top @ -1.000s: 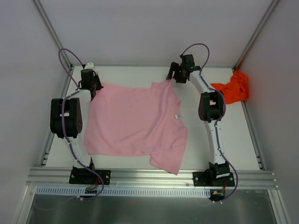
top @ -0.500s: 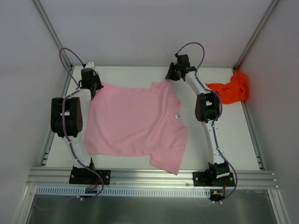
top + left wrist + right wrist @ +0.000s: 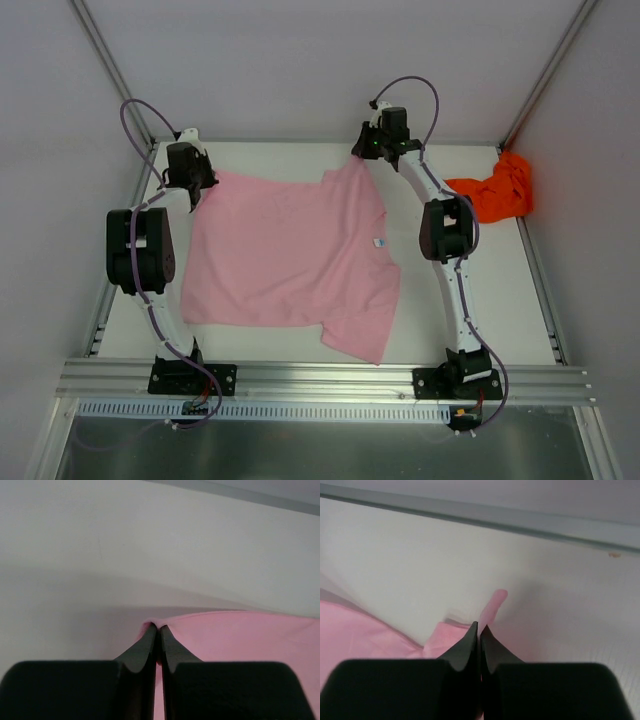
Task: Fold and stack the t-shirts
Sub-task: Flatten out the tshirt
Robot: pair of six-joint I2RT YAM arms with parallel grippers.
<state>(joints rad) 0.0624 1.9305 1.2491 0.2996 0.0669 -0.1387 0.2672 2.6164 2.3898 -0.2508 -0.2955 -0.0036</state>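
The pale pink t-shirt (image 3: 290,250) lies spread over the middle of the white table, its small neck label (image 3: 380,243) on the right side. My left gripper (image 3: 193,187) is shut on the shirt's far left corner; pink cloth (image 3: 240,635) shows pinched between the left fingertips (image 3: 150,635). My right gripper (image 3: 364,158) is shut on the far right corner, and a tab of pink cloth (image 3: 492,607) sticks out past its tips. The orange-red t-shirt (image 3: 497,190) sits crumpled at the far right.
The table's back edge (image 3: 470,517) runs close behind both grippers. Side rails (image 3: 540,270) bound the table, and an aluminium frame (image 3: 320,378) crosses the near edge by the arm bases.
My right gripper has closed on the pink shirt's far right corner and moved slightly toward the back. The far edge of the shirt has lifted a little. The left gripper kept its hold.
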